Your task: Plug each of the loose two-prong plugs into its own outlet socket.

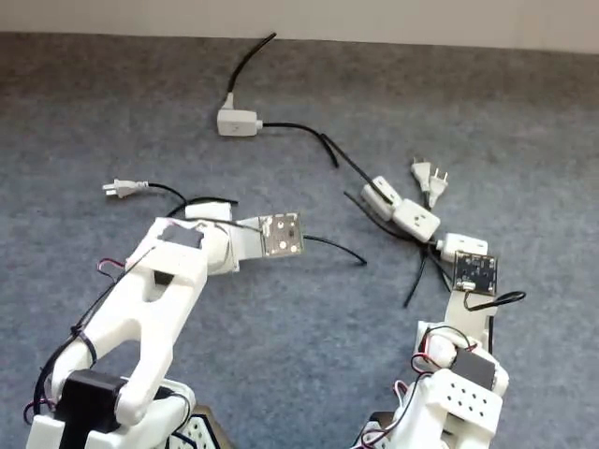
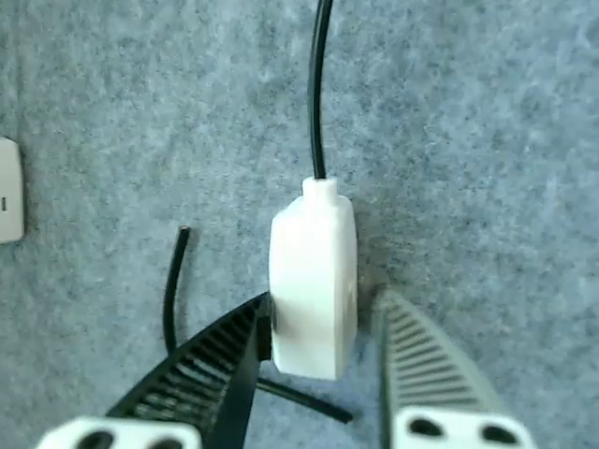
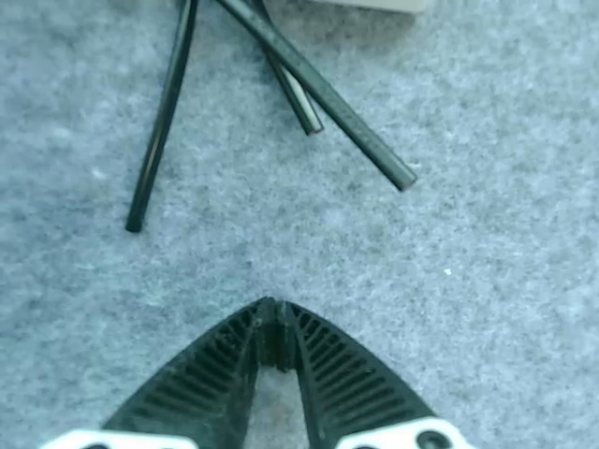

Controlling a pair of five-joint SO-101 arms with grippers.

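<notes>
My left gripper [image 2: 323, 304] stands open astride a white socket block [image 2: 314, 281] lying on the carpet. Its black finger [image 2: 234, 346] touches one side of the block, and the pale finger [image 2: 412, 355] stands a little off the other. The block's black cord [image 2: 321, 84] runs straight away from it. In the high view the left arm [image 1: 178, 271] reaches toward the table's middle. My right gripper [image 3: 276, 309] is shut on nothing, low over bare carpet short of several black cord ends [image 3: 318, 89]. A loose white plug [image 1: 126, 188] lies at the left, and two more plugs [image 1: 429, 175] lie at the right.
More white socket blocks lie around: one at the back [image 1: 238, 123], a pair at the right [image 1: 401, 208], and one beside the right arm [image 1: 463, 245]. Black cords cross the carpet between them. A short cord end [image 2: 178, 238] lies beside the left gripper.
</notes>
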